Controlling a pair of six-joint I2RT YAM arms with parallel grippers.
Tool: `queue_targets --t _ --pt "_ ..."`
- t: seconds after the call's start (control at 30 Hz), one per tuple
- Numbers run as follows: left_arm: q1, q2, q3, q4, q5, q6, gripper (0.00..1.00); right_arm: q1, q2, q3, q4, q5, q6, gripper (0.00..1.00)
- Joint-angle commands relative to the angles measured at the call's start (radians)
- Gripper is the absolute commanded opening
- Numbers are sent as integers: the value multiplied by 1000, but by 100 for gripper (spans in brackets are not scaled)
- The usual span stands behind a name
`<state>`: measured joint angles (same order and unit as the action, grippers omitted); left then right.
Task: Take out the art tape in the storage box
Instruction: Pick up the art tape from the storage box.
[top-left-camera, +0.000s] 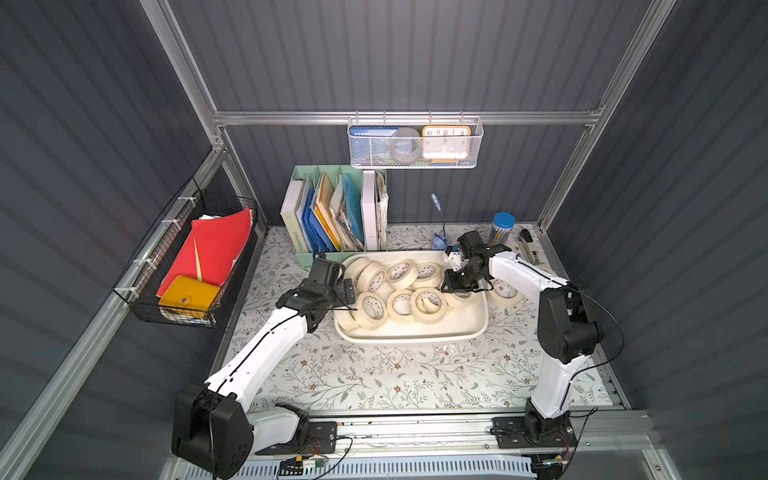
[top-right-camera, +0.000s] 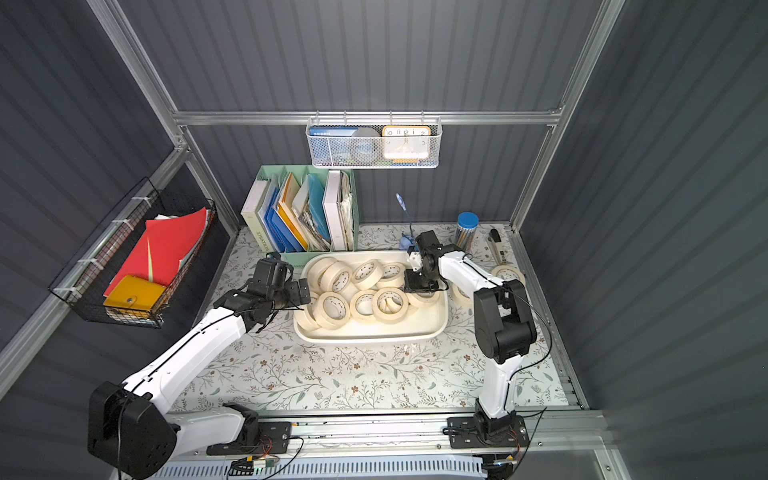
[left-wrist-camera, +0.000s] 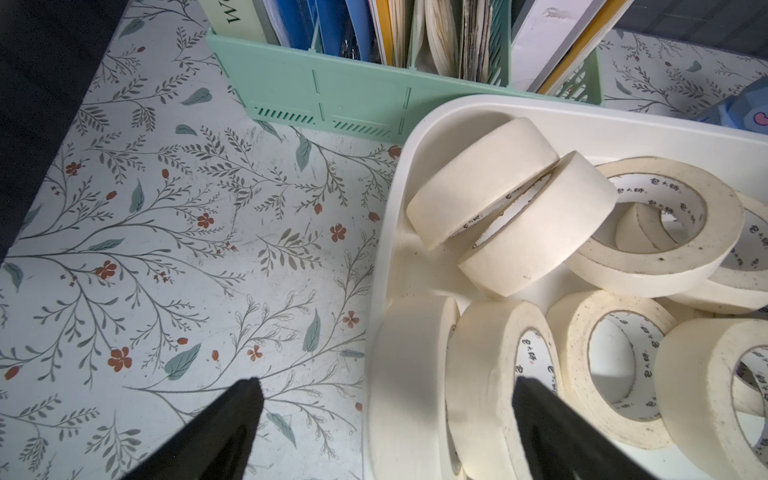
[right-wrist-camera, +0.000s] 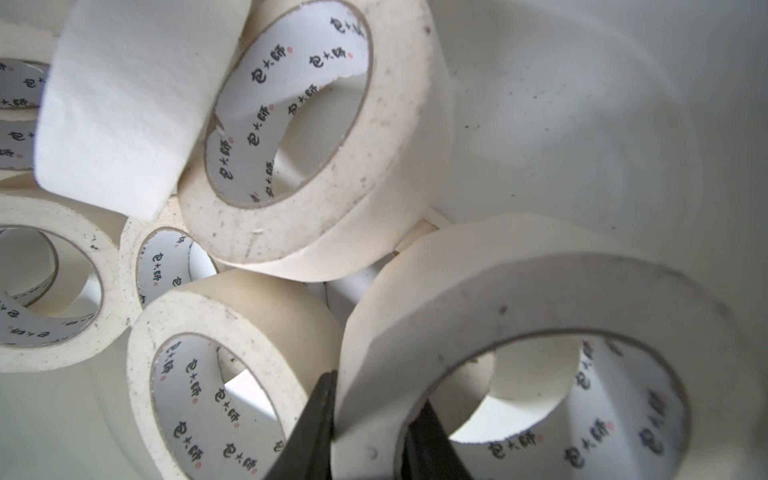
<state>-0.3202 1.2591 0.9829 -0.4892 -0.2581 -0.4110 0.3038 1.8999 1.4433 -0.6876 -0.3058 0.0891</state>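
Tape rolls (top-left-camera: 401, 276) lie heaped in the box (top-left-camera: 415, 334) at the middle of the table (top-left-camera: 374, 374) (two more rolls (top-right-camera: 508, 273) rest on the table past its right end). The right jaws are clamped on the wall of one roll (right-wrist-camera: 540, 282) at the box's right end, with one jaw inside its core. The left jaws stand wide apart, straddling the box's left rim.

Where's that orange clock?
In both top views the orange clock sits in the white mesh basket hung on the back rail, at its right end beside a greyish roll.
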Motion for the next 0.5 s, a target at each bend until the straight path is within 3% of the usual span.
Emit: queue_targets --t 0.0,0.27,0.37,0.47 --pt "-5 0 -12 -5 7 -10 100 3 -73 19 -85 48 16 0" --pt "-6 20 -5 7 8 -4 100 20 -266 90 -253 236 84 0" --pt "-7 22 -10 22 26 -3 100 12 -330 63 -353 382 124 0" --pt "-21 33 -4 37 63 -2 100 -75 -375 -17 -422 436 169 0"
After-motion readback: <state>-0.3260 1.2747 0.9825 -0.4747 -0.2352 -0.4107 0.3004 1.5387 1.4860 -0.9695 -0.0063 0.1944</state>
